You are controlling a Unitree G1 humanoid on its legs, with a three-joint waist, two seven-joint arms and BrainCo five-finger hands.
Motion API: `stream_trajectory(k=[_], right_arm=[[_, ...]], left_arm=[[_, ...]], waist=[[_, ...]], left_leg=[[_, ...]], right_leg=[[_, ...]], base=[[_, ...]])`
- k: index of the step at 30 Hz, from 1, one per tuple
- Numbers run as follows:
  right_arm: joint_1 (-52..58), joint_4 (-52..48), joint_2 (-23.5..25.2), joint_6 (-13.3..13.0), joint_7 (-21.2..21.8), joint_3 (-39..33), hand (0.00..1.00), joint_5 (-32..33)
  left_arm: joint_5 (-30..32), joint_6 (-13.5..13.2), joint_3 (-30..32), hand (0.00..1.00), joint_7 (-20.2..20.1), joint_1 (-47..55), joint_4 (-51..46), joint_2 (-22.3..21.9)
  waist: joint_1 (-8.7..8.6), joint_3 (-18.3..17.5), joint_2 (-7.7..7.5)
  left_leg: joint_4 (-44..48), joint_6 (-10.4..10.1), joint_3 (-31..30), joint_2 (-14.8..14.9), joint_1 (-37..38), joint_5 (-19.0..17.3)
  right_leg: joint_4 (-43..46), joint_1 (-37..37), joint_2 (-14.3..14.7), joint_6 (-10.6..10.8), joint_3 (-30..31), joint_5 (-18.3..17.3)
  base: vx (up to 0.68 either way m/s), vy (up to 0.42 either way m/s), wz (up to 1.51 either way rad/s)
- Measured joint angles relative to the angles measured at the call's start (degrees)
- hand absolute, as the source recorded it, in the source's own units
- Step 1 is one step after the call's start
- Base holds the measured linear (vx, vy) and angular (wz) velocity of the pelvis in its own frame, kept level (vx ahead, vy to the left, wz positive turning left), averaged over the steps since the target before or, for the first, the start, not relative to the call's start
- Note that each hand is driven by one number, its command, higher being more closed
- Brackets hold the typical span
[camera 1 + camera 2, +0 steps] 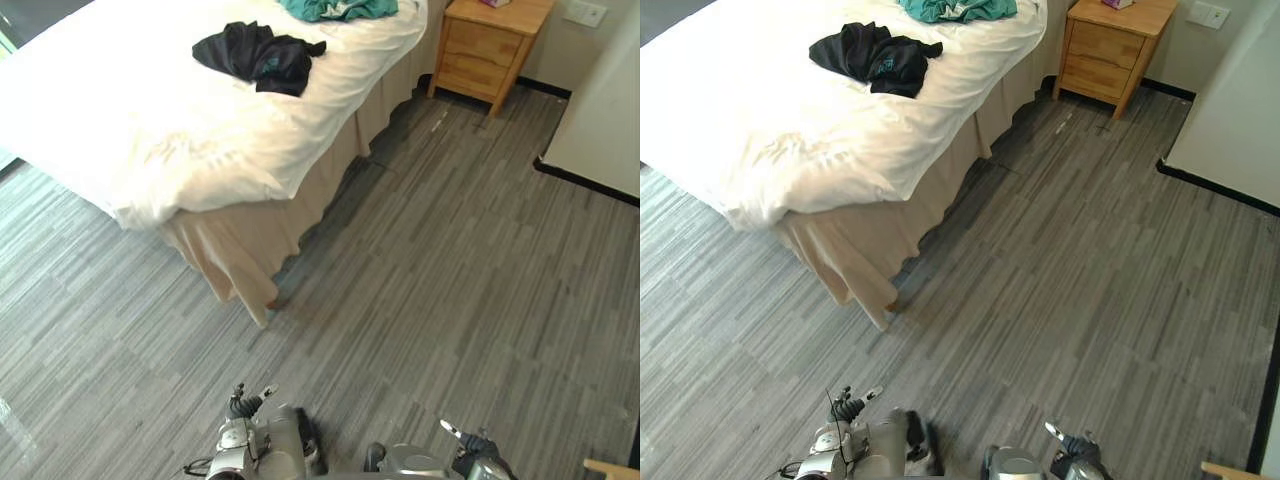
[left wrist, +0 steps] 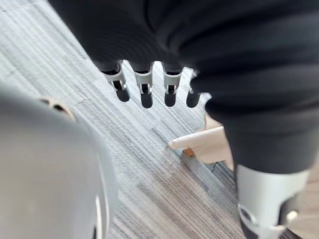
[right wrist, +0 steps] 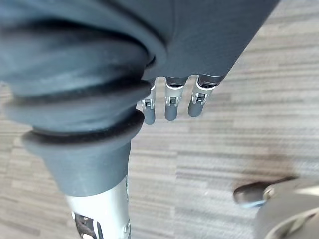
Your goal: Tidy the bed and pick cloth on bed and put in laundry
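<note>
Bright, even light. White bed [image 1: 110,100] nearly blown out. Soft shadow on floor [image 1: 470,270] along bed's edge.

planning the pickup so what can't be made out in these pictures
- Teal cloth: left eye view, cut off by the top edge; its full extent is unknown.
- Black cloth: bunched up on the bed; what garment it is cannot be told.
- Pink item on the nightstand: cut off by the top edge.
- Corner of the bed's beige skirt: left wrist view, partly behind the cover of the left hand.

black cloth [image 1: 258,55], teal cloth [image 1: 335,8], white bed [image 1: 150,110]
</note>
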Motion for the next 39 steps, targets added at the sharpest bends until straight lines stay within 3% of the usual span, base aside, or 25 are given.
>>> stream_trajectory(k=[1,2,3,4,5,6,7,8,9,11,12,14,15,16,17,18,20,24,27,31,35,39], right_arm=[[0.68,0.12,0.66,0.11,0.02,0.48,0.00,-0.09],[1.21,0.32,0.72,0.17,0.01,0.61,0.00,-0.18],[1.94,1.25,0.70,0.33,0.18,0.42,0.00,-1.01],[2.24,2.25,0.36,0.38,0.18,-0.68,0.00,-1.72],[2.47,2.41,0.20,0.43,0.18,-0.74,0.00,-2.00],[2.69,2.28,-0.08,0.37,0.70,-0.68,0.00,-2.18],[2.74,2.21,-0.12,0.35,0.97,-0.68,0.00,-2.17],[3.04,1.80,-0.31,0.30,1.16,-0.65,0.00,-2.03],[3.30,1.35,-0.30,0.25,1.17,-0.62,0.00,-2.01],[4.09,0.79,-0.35,0.13,1.16,-1.25,0.00,-1.97],[4.18,0.79,-0.31,0.19,1.15,-1.56,0.00,-1.90],[4.47,0.82,-0.09,0.20,1.12,-1.52,0.00,-1.85],[4.60,1.26,-0.05,0.28,1.12,-1.54,0.00,-1.83],[4.45,2.54,0.43,0.44,1.14,-1.38,0.00,-1.82],[3.91,2.83,-1.25,0.44,1.26,-1.37,0.00,-1.92],[3.43,2.15,-1.90,0.06,1.18,-1.19,0.00,-1.93],[3.32,2.28,-1.88,0.25,1.21,-1.00,0.00,-1.87],[4.01,3.21,-2.01,0.44,1.20,-0.14,0.00,-1.97],[4.03,4.64,-2.37,0.49,1.16,-0.64,0.00,-1.96],[4.13,4.69,-2.50,0.48,1.09,-2.07,0.00,-1.80],[4.83,4.93,-1.96,0.53,1.03,-4.17,0.00,-1.48],[6.53,4.81,-1.82,0.47,0.93,-4.11,0.00,-1.45]], left_arm=[[0.32,0.14,-0.27,0.00,-0.01,-0.42,0.03,0.50],[0.36,0.02,-0.49,0.00,-0.18,-0.39,0.02,0.41],[0.57,-0.01,-0.42,0.00,-0.89,-0.43,-0.05,0.43],[0.58,0.19,-0.48,0.00,-0.94,-0.34,0.32,0.43],[0.58,0.32,-0.61,0.00,-0.92,-0.19,0.56,0.44],[0.83,0.73,-0.71,0.00,-0.91,0.35,1.49,0.83],[0.86,0.96,-0.71,0.00,-0.92,0.46,2.20,1.03],[0.84,1.41,-0.77,0.00,-0.91,0.60,3.92,1.39],[0.84,1.46,-0.78,0.00,-0.91,0.62,4.57,1.44],[0.85,1.82,-2.12,0.00,-0.92,0.86,4.81,1.33],[0.85,1.80,-2.27,0.00,-0.91,1.07,4.75,1.24],[0.84,1.66,-2.36,0.00,-0.90,2.78,4.44,1.38],[0.41,1.58,-2.39,0.00,-0.87,3.15,4.29,1.57],[0.14,1.22,-1.42,0.00,-0.83,3.89,3.89,2.38],[-0.16,1.13,0.24,0.00,-0.84,4.38,3.69,0.58],[-0.16,0.92,1.96,0.00,-0.88,4.84,3.42,-0.92],[-0.16,0.94,2.68,0.00,-0.94,4.89,3.51,-1.60],[-0.32,0.88,2.32,0.00,-0.96,4.91,3.44,-1.20],[-1.48,0.95,1.47,0.00,-0.97,4.93,3.44,-0.53],[-6.69,0.95,2.82,0.00,-0.94,5.66,3.42,0.06],[-16.28,0.90,13.93,0.00,-0.53,4.47,3.37,2.84],[-24.72,-0.22,23.82,0.00,2.58,2.40,3.17,10.45]], waist=[[-0.35,-1.32,-1.82],[-0.25,-1.91,-2.26],[-0.40,-2.21,-3.27],[-0.49,-2.27,-3.32],[-0.60,-2.27,-3.32],[-1.42,-2.22,-3.24],[-1.71,-2.19,-3.04],[-2.89,-2.27,-2.51],[-3.07,-2.41,-2.22],[-3.04,-2.12,-0.88],[-2.99,-2.24,-0.75],[-3.19,-3.55,-0.69],[-3.14,-3.95,-1.22],[-2.70,-5.52,-4.01],[-2.25,-5.77,-1.08],[-2.14,-6.08,0.15],[-3.26,-6.34,1.08],[-3.16,-6.63,0.92],[-3.13,-6.69,0.47],[-3.03,-7.39,1.41],[-3.39,-7.66,1.47],[-4.34,-7.94,1.46]], left_leg=[[-0.30,0.14,1.96,-1.87,0.33,-0.92],[-0.86,1.61,1.30,-2.67,0.65,-2.66],[-1.61,3.25,-0.74,-5.34,1.85,-4.44],[-2.51,2.32,-4.13,-7.20,4.25,-5.72],[-2.78,1.24,-5.72,-7.80,5.86,-6.38],[-3.06,-0.03,-10.19,-8.96,10.05,-8.32],[-3.29,-0.32,-11.92,-9.18,11.69,-8.67],[-4.81,-0.91,-16.52,-9.50,16.44,-8.99],[-5.48,-0.98,-18.32,-9.39,18.20,-8.95],[-6.75,-2.35,-24.48,-8.10,23.74,-8.72],[-6.85,-3.93,-25.69,-7.59,24.64,-8.75],[-7.86,-6.74,-29.75,-5.96,25.86,-10.15],[-9.10,-9.21,-31.44,-5.02,26.75,-11.66],[-8.96,-11.93,-34.06,-4.83,27.05,-13.01],[-9.32,-13.85,-33.94,-1.62,27.65,-12.64],[-9.79,-15.42,-32.70,0.09,28.15,-11.71],[-10.71,-18.23,-32.88,2.09,28.80,-9.41],[-10.98,-18.79,-32.72,4.68,27.42,-4.99],[-12.32,-18.37,-26.96,4.49,26.50,-1.74],[-15.19,-18.13,-22.94,4.93,26.59,-1.40],[-16.98,-17.56,-19.52,4.91,26.34,-1.91],[-16.86,-17.17,-16.46,4.50,26.37,-2.75]], right_leg=[[0.48,0.02,-1.76,0.56,-0.72,0.64],[2.03,-0.40,-2.42,0.79,-0.72,0.96],[9.44,-2.42,-4.18,1.14,-0.82,1.12],[21.33,-5.93,-5.57,5.11,-0.54,3.45],[28.20,-7.88,-6.25,7.49,0.21,4.83],[44.93,-13.44,-6.63,9.96,3.64,5.97],[49.34,-15.11,-6.88,9.81,3.93,5.82],[56.36,-19.36,-8.84,7.85,2.33,3.71],[56.76,-21.30,-9.75,6.71,1.72,2.86],[47.67,-26.89,-11.45,4.88,2.45,-0.90],[43.32,-27.77,-11.47,5.02,3.54,-0.99],[24.50,-29.69,-11.52,5.81,9.14,1.35],[14.78,-30.01,-11.90,5.77,12.98,5.42],[10.35,-30.38,-12.38,8.54,17.37,16.39],[13.06,-30.54,-10.04,6.39,16.57,14.70],[15.12,-30.68,-8.93,5.55,15.61,12.10],[17.16,-29.64,-7.92,3.76,12.33,9.91],[14.50,-25.14,-7.70,2.55,5.13,9.18],[11.93,-22.29,-9.41,2.32,0.61,9.35],[8.94,-21.59,-8.40,2.69,-0.66,10.83],[3.66,-21.47,-7.00,2.82,1.33,15.24],[-3.25,-19.85,-6.37,2.70,3.85,20.56]], base=[[0.64,0.144,0.13],[0.67,0.167,0.75],[0.67,0.222,1.03],[0.68,0.228,1.16],[0.68,0.193,1.42],[0.66,0.099,1.17],[0.63,0.050,1.63],[0.46,-0.017,1.29],[0.54,-0.101,1.68],[0.62,-0.187,1.65],[0.46,-0.235,1.74],[0.42,-0.309,1.80],[0.53,-0.528,2.15],[0.60,-0.658,1.73],[0.61,-0.737,1.07],[0.38,-0.506,0.25],[0.23,-0.365,0.51],[0.13,-0.273,0.92],[-0.04,-0.081,0.81],[-0.12,-0.005,0.25],[-0.15,0.031,-0.22],[-0.10,0.016,-0.39]])
